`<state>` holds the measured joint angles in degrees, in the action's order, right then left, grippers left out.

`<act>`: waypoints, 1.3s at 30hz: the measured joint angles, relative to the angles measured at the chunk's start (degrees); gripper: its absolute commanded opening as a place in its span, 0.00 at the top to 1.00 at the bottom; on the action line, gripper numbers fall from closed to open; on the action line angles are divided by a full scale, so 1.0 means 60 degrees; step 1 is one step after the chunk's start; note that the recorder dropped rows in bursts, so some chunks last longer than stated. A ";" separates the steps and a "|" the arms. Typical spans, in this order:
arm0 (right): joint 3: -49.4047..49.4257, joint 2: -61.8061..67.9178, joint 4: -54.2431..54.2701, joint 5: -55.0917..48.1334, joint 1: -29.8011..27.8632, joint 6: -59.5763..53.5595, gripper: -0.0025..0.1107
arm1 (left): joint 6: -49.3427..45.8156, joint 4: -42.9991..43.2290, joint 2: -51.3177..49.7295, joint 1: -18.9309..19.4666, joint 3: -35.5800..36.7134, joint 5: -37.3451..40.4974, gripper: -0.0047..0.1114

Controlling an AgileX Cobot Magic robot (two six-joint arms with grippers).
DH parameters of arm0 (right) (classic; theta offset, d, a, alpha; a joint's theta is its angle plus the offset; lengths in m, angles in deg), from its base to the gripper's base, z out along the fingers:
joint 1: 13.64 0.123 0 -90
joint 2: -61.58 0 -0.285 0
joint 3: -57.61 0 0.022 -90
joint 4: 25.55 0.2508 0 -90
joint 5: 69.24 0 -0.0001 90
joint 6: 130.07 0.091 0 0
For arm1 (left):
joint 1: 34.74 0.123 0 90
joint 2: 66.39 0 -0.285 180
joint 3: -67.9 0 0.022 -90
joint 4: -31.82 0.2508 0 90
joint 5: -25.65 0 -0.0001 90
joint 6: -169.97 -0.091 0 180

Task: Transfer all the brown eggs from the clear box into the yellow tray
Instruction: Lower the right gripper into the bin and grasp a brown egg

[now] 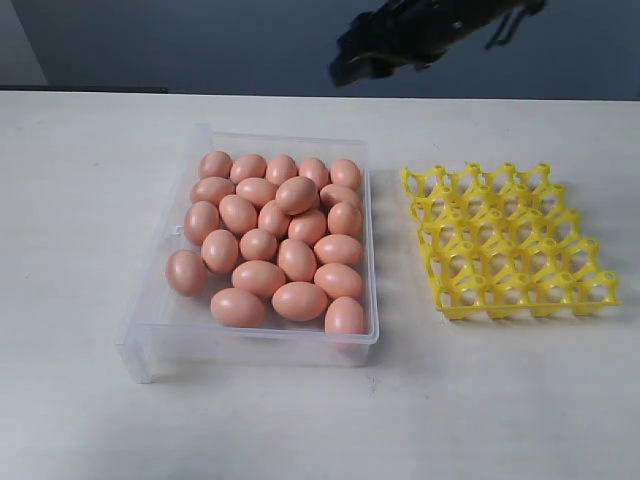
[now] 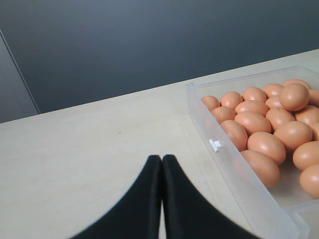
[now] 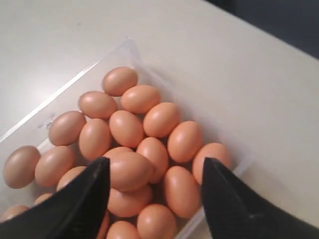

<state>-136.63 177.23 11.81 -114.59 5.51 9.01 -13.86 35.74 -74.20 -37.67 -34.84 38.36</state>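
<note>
The brown eggs (image 1: 270,240) all lie in the clear box (image 1: 372,250), heaped close together, and no cup of the yellow tray (image 1: 510,240) has an egg yet. The tray stands just beside the box, on my right arm's side.

One egg (image 3: 128,171) rests on top of the others, near the far end of the box. My right gripper (image 3: 154,167) hangs above that end with its fingers spread wide and nothing between them. The top egg lies below it, nearer to one finger than to the other. Its long axis seems to run roughly from finger to finger, so I judge the wrist should turn a little, or shift sideways, before going down.

My left gripper (image 2: 161,159) has its fingers pressed together and holds nothing. It is over the bare tabletop (image 1: 80,200), outside the box's wall on the side away from the tray. So the right arm is nearer to both the top egg and the tray.

The tabletop is pale and flat. Behind it stands a dark wall (image 1: 200,40).
</note>
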 measured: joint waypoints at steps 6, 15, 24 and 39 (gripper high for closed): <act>-0.1090 0.1579 0.0023 0.0307 0.0917 -0.0020 0.45 | 0.0000 0.0000 0.0000 0.0000 0.0000 0.0000 0.96; -0.1401 0.2807 -0.0367 0.0444 0.1110 0.0910 0.45 | 0.0000 0.0000 0.0000 0.0000 0.0000 0.0000 0.96; -0.1418 0.3249 -0.0364 0.0225 0.1110 0.1695 0.45 | 0.0000 0.0000 0.0000 0.0000 0.0000 0.0000 0.96; -0.1418 0.3463 -0.0440 -0.0364 0.1124 0.3464 0.45 | 0.0000 0.0000 0.0000 0.0000 0.0000 0.0000 0.96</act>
<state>-145.14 198.01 9.17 -116.77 12.25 29.79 -13.86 35.74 -74.20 -37.67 -34.84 38.36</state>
